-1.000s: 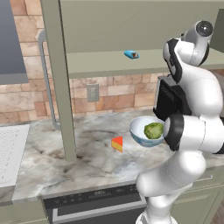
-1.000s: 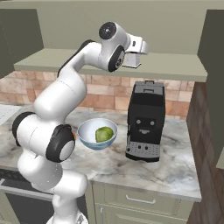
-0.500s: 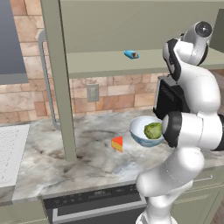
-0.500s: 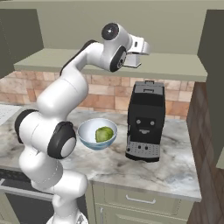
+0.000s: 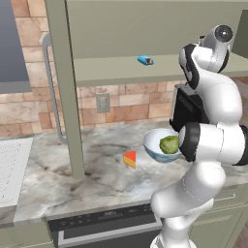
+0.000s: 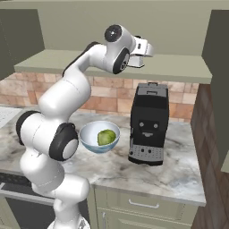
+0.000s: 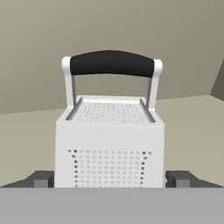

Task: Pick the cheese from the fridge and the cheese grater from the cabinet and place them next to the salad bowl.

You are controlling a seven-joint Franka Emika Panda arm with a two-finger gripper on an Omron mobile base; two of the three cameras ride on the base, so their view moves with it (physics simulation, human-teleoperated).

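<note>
Straddling cheese grater [image 7: 110, 144], tool [image 7: 110, 178] spread.

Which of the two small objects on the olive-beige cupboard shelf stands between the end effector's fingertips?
The upright silver-grey metal cheese grater with the dark top handle: a dark fingertip flanks each side. The small blue object lies farther along the shelf.

The silver-grey perforated metal grater with its dark top handle [image 7: 110, 140] stands upright between the fingertips [image 7: 42, 179] of the wide-open pincer [image 7: 110, 180], with a narrow gap at 3 and 9 o'clock. The olive-beige cabinet shelf [image 7: 192, 127] lies bare around it; the cabinet's back wall closes 12 o'clock.
</note>
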